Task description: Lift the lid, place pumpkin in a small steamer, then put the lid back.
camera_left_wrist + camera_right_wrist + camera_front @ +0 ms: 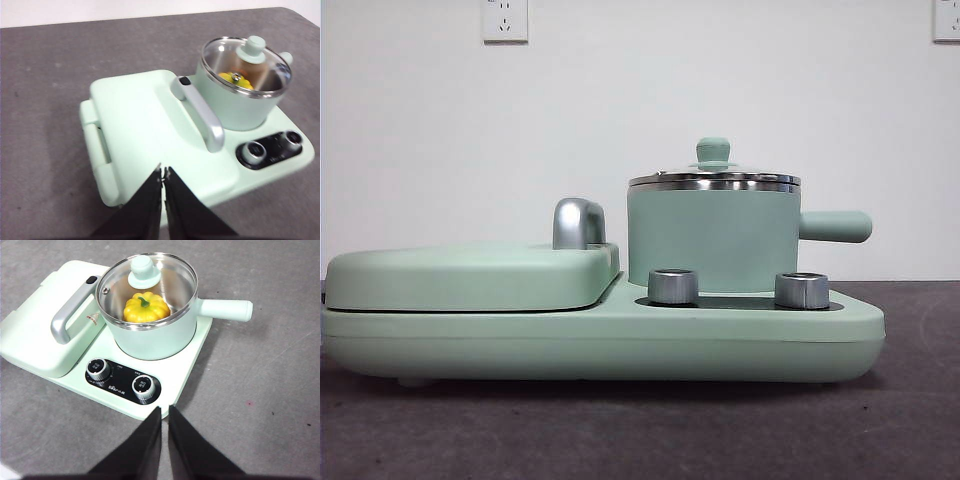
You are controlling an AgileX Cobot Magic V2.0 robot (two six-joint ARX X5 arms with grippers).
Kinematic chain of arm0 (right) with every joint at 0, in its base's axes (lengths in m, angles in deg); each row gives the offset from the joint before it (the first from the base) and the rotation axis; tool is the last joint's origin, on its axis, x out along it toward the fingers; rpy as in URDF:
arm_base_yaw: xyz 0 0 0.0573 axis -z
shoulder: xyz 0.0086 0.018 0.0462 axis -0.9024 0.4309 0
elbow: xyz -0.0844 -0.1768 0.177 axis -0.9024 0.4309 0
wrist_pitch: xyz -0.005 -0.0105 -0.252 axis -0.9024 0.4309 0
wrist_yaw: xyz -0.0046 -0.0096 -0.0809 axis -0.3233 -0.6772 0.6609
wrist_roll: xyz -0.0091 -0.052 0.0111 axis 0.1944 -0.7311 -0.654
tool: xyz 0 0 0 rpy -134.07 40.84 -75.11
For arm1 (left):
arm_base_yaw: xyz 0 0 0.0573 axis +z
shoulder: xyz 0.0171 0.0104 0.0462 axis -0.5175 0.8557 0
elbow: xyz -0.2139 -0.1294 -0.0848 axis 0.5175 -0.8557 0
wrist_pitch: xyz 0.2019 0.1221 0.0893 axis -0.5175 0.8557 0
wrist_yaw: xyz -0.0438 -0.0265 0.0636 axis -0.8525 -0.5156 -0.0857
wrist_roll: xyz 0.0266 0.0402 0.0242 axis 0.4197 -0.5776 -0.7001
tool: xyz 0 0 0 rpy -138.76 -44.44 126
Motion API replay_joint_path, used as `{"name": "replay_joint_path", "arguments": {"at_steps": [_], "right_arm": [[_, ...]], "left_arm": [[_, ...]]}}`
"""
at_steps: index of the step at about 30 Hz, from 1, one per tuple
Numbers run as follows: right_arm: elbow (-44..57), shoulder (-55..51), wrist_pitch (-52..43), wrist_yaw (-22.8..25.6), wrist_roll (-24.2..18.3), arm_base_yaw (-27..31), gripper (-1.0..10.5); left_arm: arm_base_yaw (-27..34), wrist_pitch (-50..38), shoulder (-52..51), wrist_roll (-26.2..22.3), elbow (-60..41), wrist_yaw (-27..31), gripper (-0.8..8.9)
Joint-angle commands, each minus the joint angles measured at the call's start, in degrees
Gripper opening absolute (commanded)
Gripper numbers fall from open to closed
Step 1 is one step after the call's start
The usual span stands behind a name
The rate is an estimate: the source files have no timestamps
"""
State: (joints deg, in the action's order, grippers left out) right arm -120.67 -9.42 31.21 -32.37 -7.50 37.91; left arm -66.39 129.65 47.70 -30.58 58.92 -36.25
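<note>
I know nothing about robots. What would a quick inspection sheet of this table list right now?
Surface: dark grey table, with the mint-green cooking appliance base on it.
Job's things: small yellow-orange ribbed pumpkin sits inside the mint-green cylindrical steamer pot; round clear glass lid with mint knob rests on the pot.
Clutter: flat mint-green griddle cover with silver handle; two silver dials.
Grippers: left end effector and right end effector both shut, empty, away from the pot.
Cables: nothing seen.
Surroundings: white wall with sockets.
</note>
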Motion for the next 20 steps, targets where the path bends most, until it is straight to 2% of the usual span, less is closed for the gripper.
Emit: {"name": "replay_joint_path", "arguments": {"at_steps": [1,5,9,14,20], "right_arm": [[-0.3,0.1,-0.5,0.0,0.5,-0.3,0.2],[-0.3,0.1,-0.5,0.0,0.5,-0.3,0.2],[-0.3,0.1,-0.5,0.0,0.5,-0.3,0.2],[-0.3,0.1,-0.5,0.0,0.5,-0.3,0.2],[-0.3,0.1,-0.5,0.0,0.5,-0.3,0.2]], "left_arm": [[2.8,-5.0,-2.0,-1.8,-3.5,0.3,0.07],[10.7,-17.0,-8.0,-3.1,-16.0,0.3,0.07],[18.2,-24.7,-13.5,-2.9,-26.8,0.3,0.07],[25.0,-28.1,-19.1,-3.3,-36.2,0.2,0.07],[28.6,-28.2,-26.0,-3.3,-42.3,0.1,0.07]]}}
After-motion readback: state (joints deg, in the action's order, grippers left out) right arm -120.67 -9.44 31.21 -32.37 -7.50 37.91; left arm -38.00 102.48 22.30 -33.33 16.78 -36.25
